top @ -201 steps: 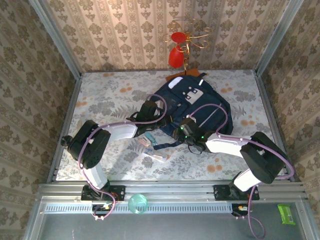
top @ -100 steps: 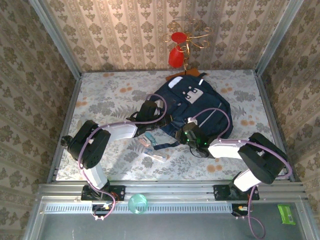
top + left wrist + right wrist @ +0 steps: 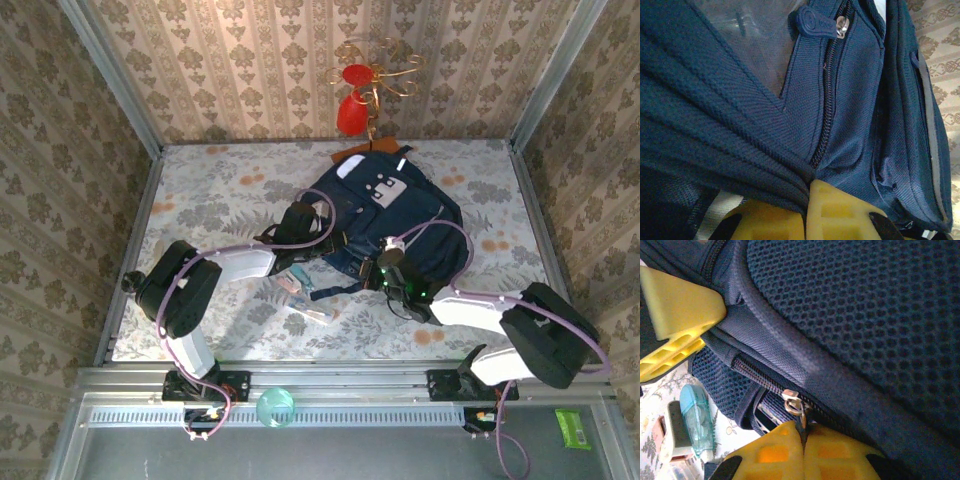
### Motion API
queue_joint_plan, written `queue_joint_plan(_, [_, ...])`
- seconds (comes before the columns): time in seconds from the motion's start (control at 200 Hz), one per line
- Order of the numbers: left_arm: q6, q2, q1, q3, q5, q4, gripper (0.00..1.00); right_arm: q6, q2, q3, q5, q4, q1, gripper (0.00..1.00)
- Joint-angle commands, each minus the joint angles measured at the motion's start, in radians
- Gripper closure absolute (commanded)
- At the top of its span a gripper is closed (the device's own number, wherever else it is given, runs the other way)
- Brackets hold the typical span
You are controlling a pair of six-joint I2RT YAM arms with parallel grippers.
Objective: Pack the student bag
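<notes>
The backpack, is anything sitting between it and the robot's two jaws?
Nothing visible does. The left jaws are shut on a fold of the backpack fabric, and the right jaws are shut on a zipper pull at its edge. The small items on the table lie beside it.

The navy student bag (image 3: 370, 215) lies flat mid-table, white-patched front up, apparently part-unzipped.
</notes>
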Motion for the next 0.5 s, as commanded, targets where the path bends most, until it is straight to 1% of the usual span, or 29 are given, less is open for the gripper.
queue_joint_plan(0.0, [0.038, 0.000, 0.003, 0.013, -0.002, -0.065, 1.00, 0.040, -0.060, 0.005, 0.123, -0.147, -0.021, 1.00])
queue_joint_plan(0.135, [0.045, 0.002, 0.015, 0.009, -0.017, -0.070, 1.00, 0.051, -0.104, 0.015, 0.130, -0.270, -0.022, 1.00])
queue_joint_plan(0.3, [0.059, 0.006, 0.029, 0.004, -0.042, -0.070, 1.00, 0.059, -0.160, 0.036, 0.078, -0.436, -0.030, 1.00])
queue_joint_plan(0.495, [0.073, 0.010, 0.055, 0.012, -0.036, -0.070, 1.00, 0.032, -0.232, 0.034, 0.033, -0.626, -0.096, 1.00])
